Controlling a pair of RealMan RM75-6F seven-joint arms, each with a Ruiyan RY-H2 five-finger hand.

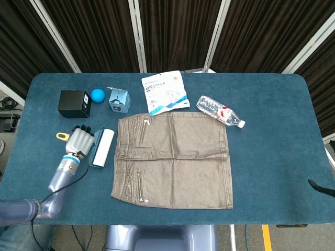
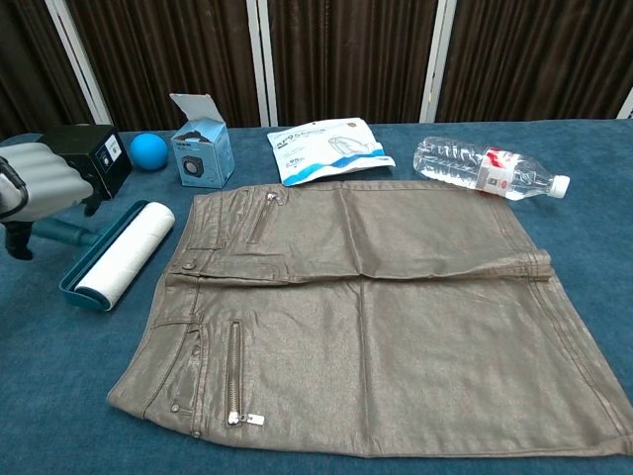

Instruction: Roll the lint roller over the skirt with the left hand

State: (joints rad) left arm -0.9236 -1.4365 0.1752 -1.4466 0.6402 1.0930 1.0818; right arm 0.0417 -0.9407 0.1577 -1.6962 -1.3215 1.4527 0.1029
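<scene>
— Where's the lint roller [image 2: 117, 254]?
— On the blue surface [image 2: 59, 396], just left of the skirt [image 2: 376, 317], its white roll clear of the cloth.
— And the left hand [image 2: 40, 188]?
— At the frame's left edge, on the roller's handle; whether it grips it I can't tell.
— Behind the skirt?
— A black box [image 2: 84, 158], blue ball [image 2: 148, 151], small carton [image 2: 203, 153], mask packet [image 2: 326, 148], water bottle [image 2: 485, 168].

The lint roller [image 2: 117, 254], white roll in a teal frame, lies on the blue table just left of the skirt [image 2: 376, 317]; the taupe skirt lies flat, 2 zips showing, already rolled over.
</scene>
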